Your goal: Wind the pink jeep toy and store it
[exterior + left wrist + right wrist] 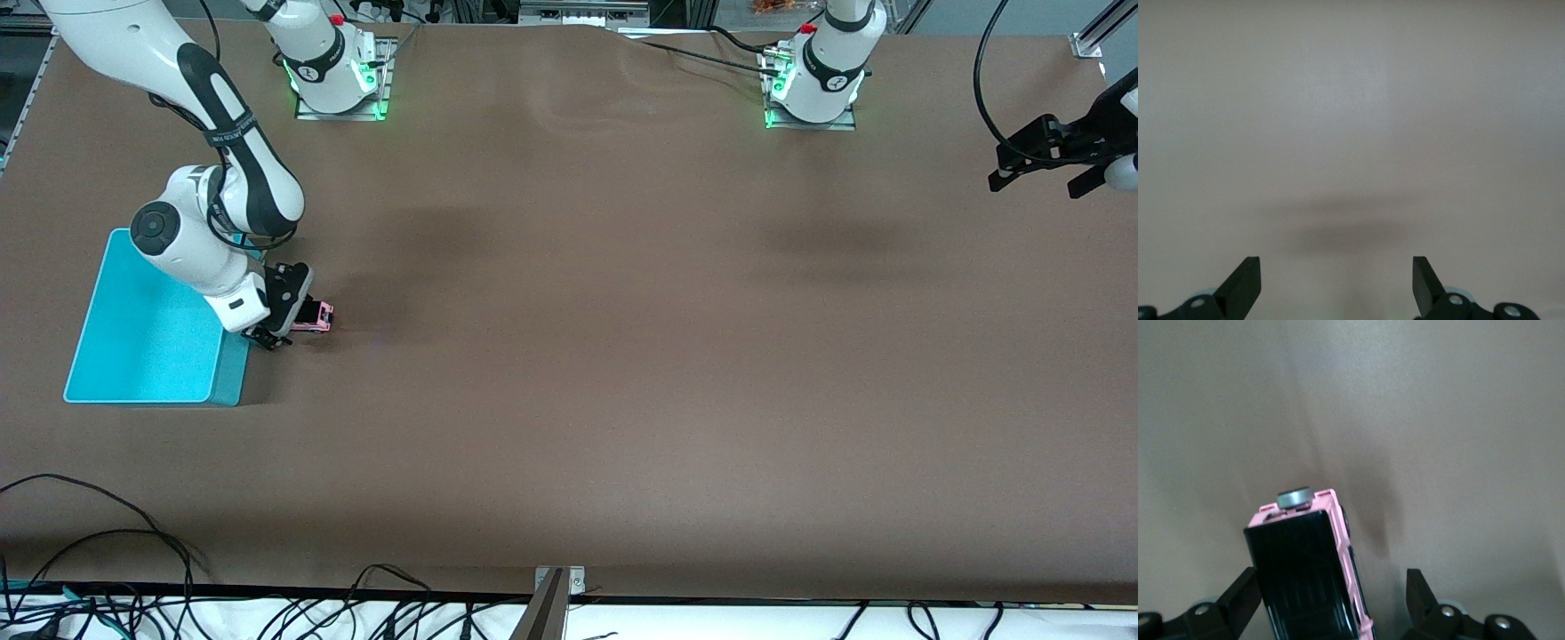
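Jeep (316, 315) sits on the table (569, 356) right beside the bin (151, 333) (not in it). Right gripper (277, 336) straddles it, fingers spread, not clamping. Left gripper (1040, 173) waits wide open, up near its table end.

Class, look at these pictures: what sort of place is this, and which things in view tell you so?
Most likely a robotics lab workbench. Two robot arms are bolted to a brown-covered table, loose cables run along its nearer edge, and the only props are a turquoise bin and a pink jeep toy.

One pink jeep toy (313, 316), one turquoise bin (151, 331), two robot arms
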